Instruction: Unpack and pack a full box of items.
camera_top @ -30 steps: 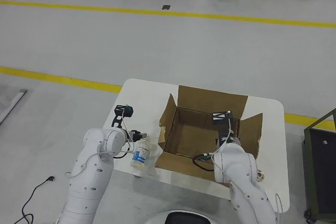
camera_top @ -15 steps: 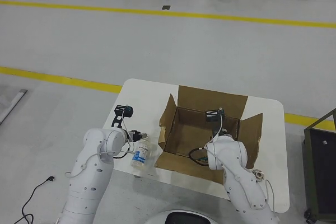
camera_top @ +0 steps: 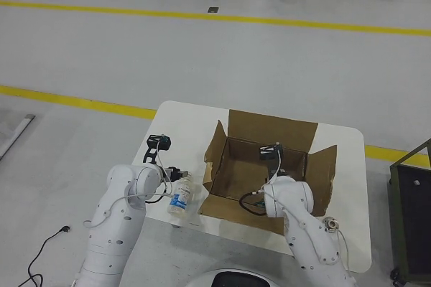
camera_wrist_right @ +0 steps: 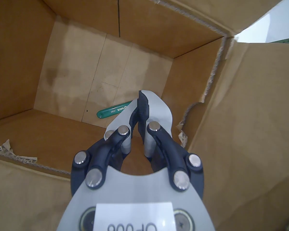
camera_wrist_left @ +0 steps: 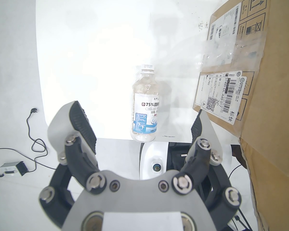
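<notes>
Bench: A white bench point(camera_top: 179, 122) with rounded corners is carrying an open cardboard box point(camera_top: 269, 125) and one bottle. The box is sitting toward the middle, its flaps folding outward.
Cardboard box: Its brown interior is showing pale worn patches on the floor and ragged, torn corrugated edges along the rim.
Green tool handle: A green tool handle point(camera_wrist_right: 112, 112) is held in the right gripper above the box floor. One end is disappearing behind the right gripper's fingers, so the kind of tool cannot be told.
Right gripper: The right gripper point(camera_wrist_right: 142, 104) is hanging inside the box, above its floor. Its jaws are pressing together on the hidden end of the green-handled tool.
Bottle: A clear plastic bottle point(camera_wrist_left: 144, 106) with a white cap and a white-and-blue label is lying on its side on the bench, just to the left of the box. Its base is reaching the bench edge nearest the robot, and its cap is pointing away from the robot.
Left gripper: The left gripper point(camera_wrist_left: 139, 118) is hovering near the bottle. Its jaws are standing wide open, short of the bottle, gripping nothing.
Box side: Shipping labels point(camera_wrist_left: 219, 94) and a patch of crinkled clear film point(camera_wrist_left: 231, 49) are sticking to the outer wall facing the bottle.
Floor: A black cable point(camera_wrist_left: 33, 131) with a plug is trailing across the grey floor beside the bench, and a yellow line point(camera_top: 72, 100) is running across the floor beyond it.
</notes>
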`<state>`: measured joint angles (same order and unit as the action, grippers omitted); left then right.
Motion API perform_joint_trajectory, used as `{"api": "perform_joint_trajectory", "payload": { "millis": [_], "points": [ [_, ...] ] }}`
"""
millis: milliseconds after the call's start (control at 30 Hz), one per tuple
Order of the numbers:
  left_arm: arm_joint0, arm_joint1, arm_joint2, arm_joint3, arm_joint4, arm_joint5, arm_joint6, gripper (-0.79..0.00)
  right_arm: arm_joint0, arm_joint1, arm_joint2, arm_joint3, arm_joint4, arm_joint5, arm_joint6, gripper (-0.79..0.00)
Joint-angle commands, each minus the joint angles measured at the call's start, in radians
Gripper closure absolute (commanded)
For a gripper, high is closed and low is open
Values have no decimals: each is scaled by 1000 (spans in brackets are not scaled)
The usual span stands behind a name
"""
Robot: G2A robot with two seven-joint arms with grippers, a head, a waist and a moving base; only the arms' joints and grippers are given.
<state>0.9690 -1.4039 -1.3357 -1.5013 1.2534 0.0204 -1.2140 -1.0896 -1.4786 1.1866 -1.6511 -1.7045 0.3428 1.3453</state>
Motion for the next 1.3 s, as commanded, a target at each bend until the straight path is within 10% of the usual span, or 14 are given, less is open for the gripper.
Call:
{"api": "perform_joint_trajectory", "payload": {
  "millis": [0,400,1133,1267],
  "points": [
    [0,0,0,0,0,0,0,-785,28,-9,3,50,54,43,23,0],
    [0,0,0,0,0,0,0,-785,42,-80,132,291,288,344,-212,0],
    [0,0,0,0,0,0,0,-785,121,-138,142,539,308,382,-250,0],
    [0,0,0,0,0,0,0,-785,173,-165,150,631,302,394,-262,-283]
  ]
}}
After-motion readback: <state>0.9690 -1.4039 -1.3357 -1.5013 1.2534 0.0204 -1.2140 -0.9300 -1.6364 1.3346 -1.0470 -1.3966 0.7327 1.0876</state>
